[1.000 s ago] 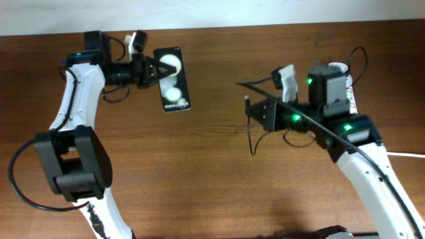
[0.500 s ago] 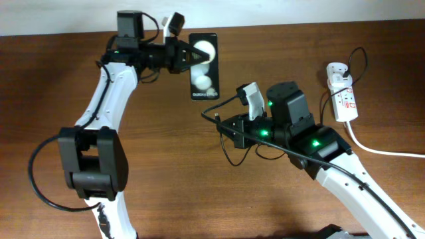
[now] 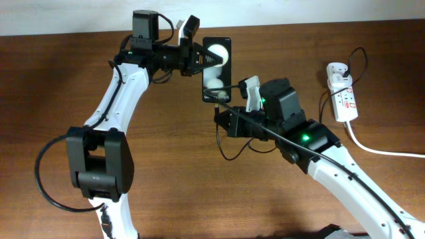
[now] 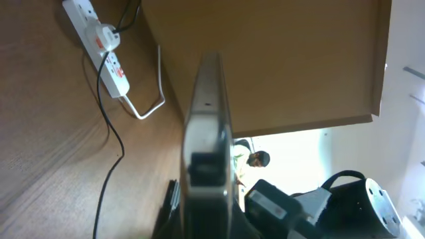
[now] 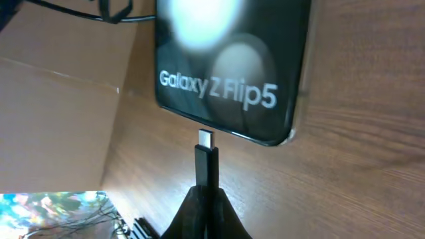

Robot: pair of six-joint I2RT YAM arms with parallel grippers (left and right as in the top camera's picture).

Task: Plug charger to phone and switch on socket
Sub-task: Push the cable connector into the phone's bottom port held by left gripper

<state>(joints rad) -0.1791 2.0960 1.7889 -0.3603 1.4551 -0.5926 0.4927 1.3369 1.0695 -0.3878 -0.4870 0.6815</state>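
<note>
The phone (image 3: 217,69) is a glossy black slab with two white spots. My left gripper (image 3: 196,58) is shut on its left edge and holds it above the table; the left wrist view shows it edge-on (image 4: 207,133). My right gripper (image 3: 223,121) is shut on the charger plug (image 5: 206,162), just below the phone's lower end. In the right wrist view the plug's metal tip sits a hair from the phone (image 5: 226,66) at its bottom edge, touching or nearly so. The thin black charger cable (image 3: 229,149) loops under my right arm. The socket (image 3: 342,93) lies at the right.
The socket's thick white cord (image 3: 378,150) runs off the right edge. The socket also shows in the left wrist view (image 4: 99,41) with the black cable (image 4: 109,172) trailing from it. The wooden table's (image 3: 166,179) far edge meets a pale wall.
My left gripper carried the phone right and slightly up toward the middle. My right gripper moved left and slightly down with the plug, from near the socket to just under the phone's lower end.
</note>
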